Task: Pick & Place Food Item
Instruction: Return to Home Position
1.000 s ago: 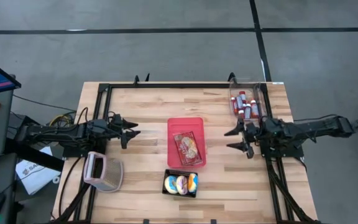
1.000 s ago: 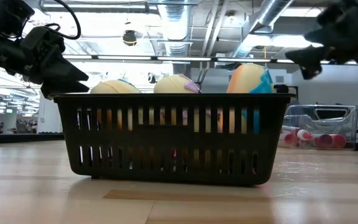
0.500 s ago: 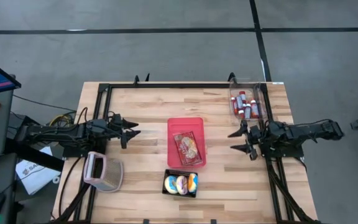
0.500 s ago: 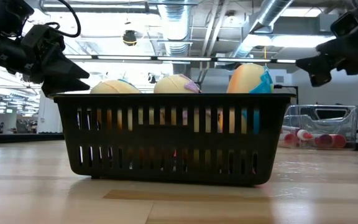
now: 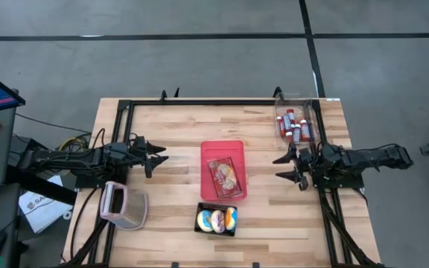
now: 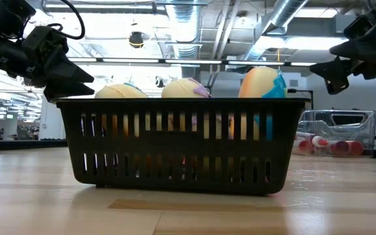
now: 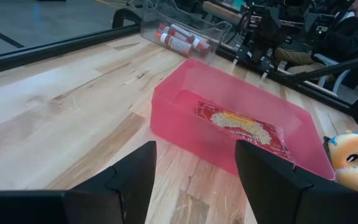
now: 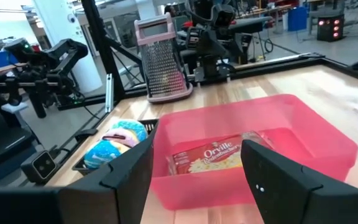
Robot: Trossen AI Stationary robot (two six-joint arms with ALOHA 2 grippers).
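Observation:
A pink bin [image 5: 206,167] stands at the table's middle, with a flat popcorn packet [image 5: 224,178] lying on its floor [image 8: 213,155]. Near the front edge, a black basket [image 5: 216,220] holds three round, pastel toy pastries [image 6: 188,88]. My left gripper [image 5: 159,158] hovers open to the left of the bin, pointing at it, with nothing between its fingers [image 7: 135,174]. My right gripper [image 5: 278,168] hovers open to the right of the bin, also facing it and holding nothing.
A clear box of red-capped bottles [image 5: 294,123] stands at the far right. A metal grater with a pink frame [image 5: 124,205] stands at the near left. A black rail frame [image 5: 199,103] runs along the table's far and side edges. Bare wood lies between the bin and each gripper.
My right gripper has sunk a little and drawn back toward the table's right edge, staying open; it has barely moved for the last half second. The bin, the packet and the basket have not moved.

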